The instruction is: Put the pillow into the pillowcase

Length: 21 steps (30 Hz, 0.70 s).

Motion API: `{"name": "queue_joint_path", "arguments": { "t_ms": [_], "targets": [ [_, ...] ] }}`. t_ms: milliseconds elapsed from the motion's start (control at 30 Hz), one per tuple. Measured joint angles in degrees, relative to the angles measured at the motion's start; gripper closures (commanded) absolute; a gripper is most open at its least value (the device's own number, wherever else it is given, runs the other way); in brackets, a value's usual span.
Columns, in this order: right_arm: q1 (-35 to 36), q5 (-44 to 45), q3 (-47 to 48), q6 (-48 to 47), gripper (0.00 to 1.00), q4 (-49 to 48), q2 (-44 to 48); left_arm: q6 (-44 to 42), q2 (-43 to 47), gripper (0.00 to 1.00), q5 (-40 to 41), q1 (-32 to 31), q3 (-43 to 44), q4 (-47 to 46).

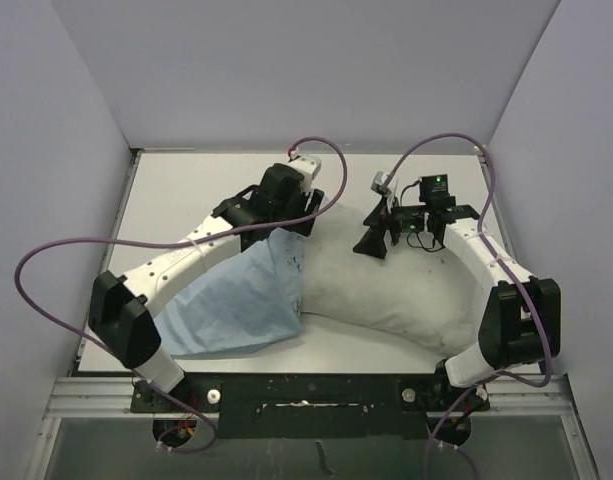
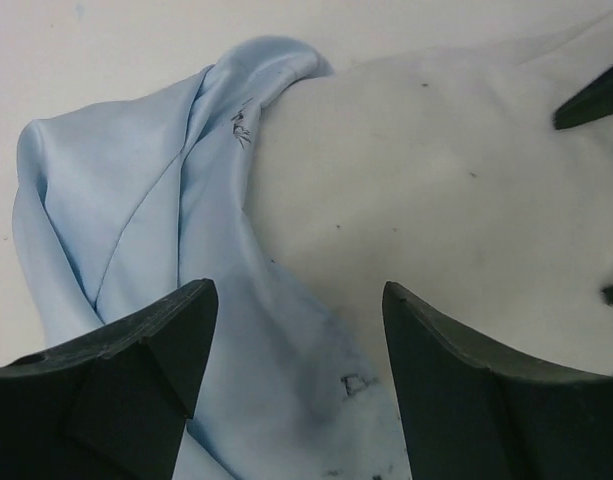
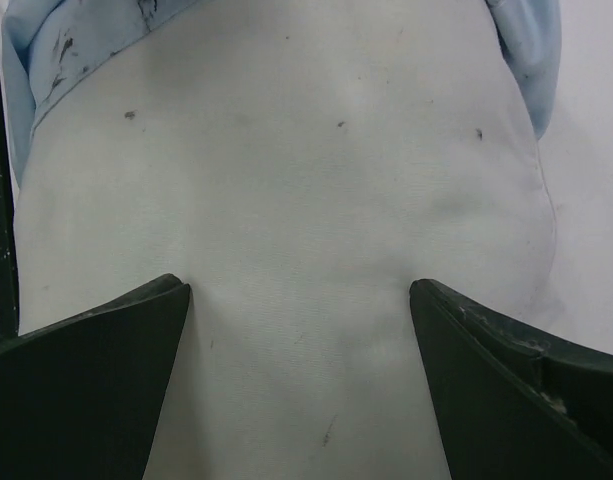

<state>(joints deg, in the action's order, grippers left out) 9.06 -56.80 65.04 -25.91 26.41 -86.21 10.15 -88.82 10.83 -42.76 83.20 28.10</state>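
Observation:
The off-white pillow (image 1: 386, 285) lies across the table, its left end inside the light-blue pillowcase (image 1: 241, 300). In the left wrist view the pillowcase (image 2: 146, 200) bunches around the pillow (image 2: 416, 180) at its opening. My left gripper (image 1: 291, 222) is open over the pillowcase's opening edge, its jaws (image 2: 298, 300) wide apart with blue cloth between them. My right gripper (image 1: 374, 240) is open and presses down on the pillow (image 3: 306, 200), its fingertips (image 3: 176, 295) against the fabric. The pillowcase rim (image 3: 46, 50) shows at the top of the right wrist view.
The white table (image 1: 186, 185) has grey walls at the back and sides. Purple cables (image 1: 76, 250) loop from both arms. The metal rail (image 1: 306, 395) with the arm bases runs along the near edge.

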Motion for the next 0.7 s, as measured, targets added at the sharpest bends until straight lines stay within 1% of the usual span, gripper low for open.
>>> {"name": "queue_joint_path", "arguments": {
  "t_ms": [100,133,233,300,333,400,433,500,533,600,633,667,700],
  "targets": [
    [-0.07,0.76,-1.33,0.70,0.03,-1.01,-0.04,-0.57,-6.08,0.35,2.93,0.22,2.91,3.15],
    [-0.07,0.92,-1.33,0.87,0.04,-1.40,-0.04,-0.79,-7.74,0.38,3.78,0.22,4.00,3.98],
    [-0.04,1.66,-1.33,1.11,0.05,-2.89,-0.02,-1.64,-12.02,0.52,6.10,0.26,6.84,5.77],
    [0.09,2.38,-1.38,1.14,0.09,-3.48,-0.02,-1.92,-13.35,0.69,6.86,0.22,7.63,6.27],
    [0.35,2.80,-1.38,1.11,0.11,-3.69,-0.02,-1.90,-13.53,0.73,6.97,0.20,7.80,6.47],
    [0.81,3.91,-1.38,1.07,0.18,-3.67,-0.13,-1.99,-13.55,0.79,6.97,0.17,8.59,7.34],
    [1.16,4.44,-1.38,1.03,0.22,-3.72,-0.28,-1.90,-13.55,0.82,6.91,0.09,9.16,7.63],
    [2.32,5.92,-1.38,0.83,0.38,-3.69,-1.07,-1.73,-13.55,0.93,6.21,0.02,10.67,8.26],
    [2.97,6.60,-1.36,0.68,0.50,-3.65,-1.70,-1.60,-13.55,0.99,5.46,-0.02,11.45,8.39],
    [4.09,7.76,-1.29,0.52,0.82,-3.52,-3.26,-1.44,-13.55,1.00,3.10,-0.09,13.09,8.61],
    [4.37,7.98,-1.16,0.52,0.94,-3.32,-3.78,-1.29,-13.55,1.00,2.12,-0.15,13.60,8.68],
    [4.66,7.85,-0.81,1.20,1.00,-3.06,-4.66,-1.11,-13.55,1.00,0.33,-0.22,14.43,8.81],
    [4.79,7.52,-0.48,1.46,1.00,-3.08,-5.20,-0.57,-13.55,1.00,-1.46,-0.28,14.91,8.76]
  ]
}}
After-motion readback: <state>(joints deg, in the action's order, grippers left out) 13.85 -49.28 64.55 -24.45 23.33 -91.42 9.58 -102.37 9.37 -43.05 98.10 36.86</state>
